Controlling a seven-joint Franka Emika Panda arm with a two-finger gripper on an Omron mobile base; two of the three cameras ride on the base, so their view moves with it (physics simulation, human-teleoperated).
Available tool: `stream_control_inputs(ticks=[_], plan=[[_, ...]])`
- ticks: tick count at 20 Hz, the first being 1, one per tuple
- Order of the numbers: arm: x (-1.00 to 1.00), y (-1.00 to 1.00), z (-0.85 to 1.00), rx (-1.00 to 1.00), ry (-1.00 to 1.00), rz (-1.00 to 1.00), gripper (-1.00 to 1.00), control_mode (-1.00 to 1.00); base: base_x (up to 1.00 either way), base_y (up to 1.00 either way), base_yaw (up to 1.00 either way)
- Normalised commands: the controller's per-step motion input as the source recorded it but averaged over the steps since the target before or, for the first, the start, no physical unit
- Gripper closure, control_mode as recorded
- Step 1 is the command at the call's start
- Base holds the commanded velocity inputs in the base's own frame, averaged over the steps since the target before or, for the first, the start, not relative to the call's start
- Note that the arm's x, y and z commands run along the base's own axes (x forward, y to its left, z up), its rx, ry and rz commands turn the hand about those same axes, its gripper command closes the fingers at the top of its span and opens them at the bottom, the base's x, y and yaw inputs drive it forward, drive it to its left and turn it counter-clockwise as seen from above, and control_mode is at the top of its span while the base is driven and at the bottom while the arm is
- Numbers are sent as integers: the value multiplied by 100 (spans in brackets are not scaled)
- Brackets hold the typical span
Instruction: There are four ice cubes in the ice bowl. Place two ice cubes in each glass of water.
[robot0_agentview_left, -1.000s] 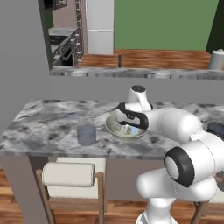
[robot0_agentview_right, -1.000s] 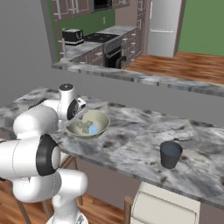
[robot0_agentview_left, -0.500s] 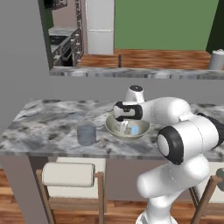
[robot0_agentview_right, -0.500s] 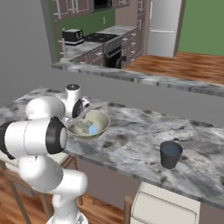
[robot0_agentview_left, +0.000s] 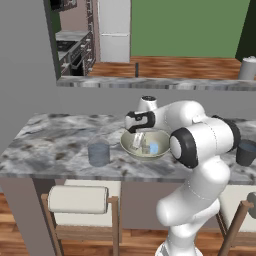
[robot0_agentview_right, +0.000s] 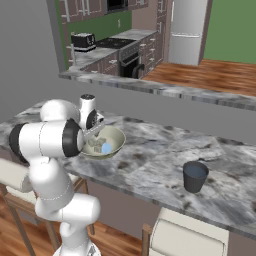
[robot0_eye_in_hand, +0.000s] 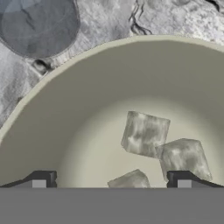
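The beige ice bowl sits mid-counter with pale ice cubes inside. In the hand view, three ice cubes lie on the bowl floor. My gripper hangs open, low inside the bowl, its fingertips straddling the nearest cube without touching it. One glass of water stands just left of the bowl. The other glass stands far to the right, near the counter's front edge.
A raised marble ledge runs behind the counter. Cushioned stools stand below the front edge. My own elbow bulks beside the bowl. Bare marble lies between the bowl and the right glass.
The hand has shifted slightly left over the bowl and sunk into it while the elbow swung closer to the bowl. Jaws stayed open; bowl, cubes and glasses have not moved.
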Motion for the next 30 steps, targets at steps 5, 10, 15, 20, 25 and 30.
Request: stream_control_inputs(ticks=[5,10,15,20,25,30], plan=[[34,13,-12,0,0,0,-100,-100,0,0,0],[26,4,-37,0,2,0,-100,-100,0,0,0],[27,0,-29,0,1,0,-100,-100,0,0,0],[17,0,-21,0,0,0,-100,-100,0,0,0],[5,0,-24,0,0,0,-100,-100,0,0,0],[0,0,-26,0,0,0,100,-100,0,0,0]])
